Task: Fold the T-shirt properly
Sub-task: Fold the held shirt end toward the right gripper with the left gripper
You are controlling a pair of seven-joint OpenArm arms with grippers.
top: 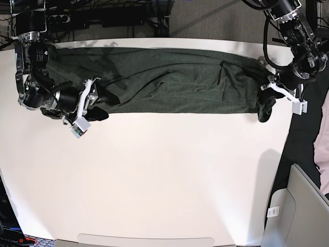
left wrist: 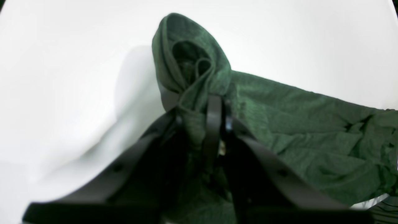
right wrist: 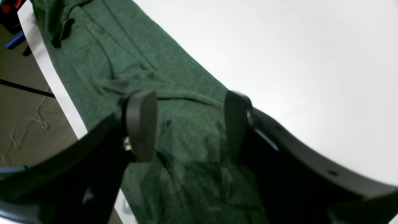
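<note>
T-shirt (top: pixel 169 85) lies in a long band along counter (top: pixel 164 180) far edge. Left end effector (left wrist: pixel 199 105) clamped on its bunched end; right end effector (right wrist: pixel 186 124) apart over cloth. Next: left carries its end inward over the shirt, likely.

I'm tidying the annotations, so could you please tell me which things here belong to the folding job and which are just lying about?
Job:
- T-shirt
- left gripper, pinching a shirt end
- right gripper, open over the shirt

Lying about:
- grey bin by the table
- cables on the floor
</note>
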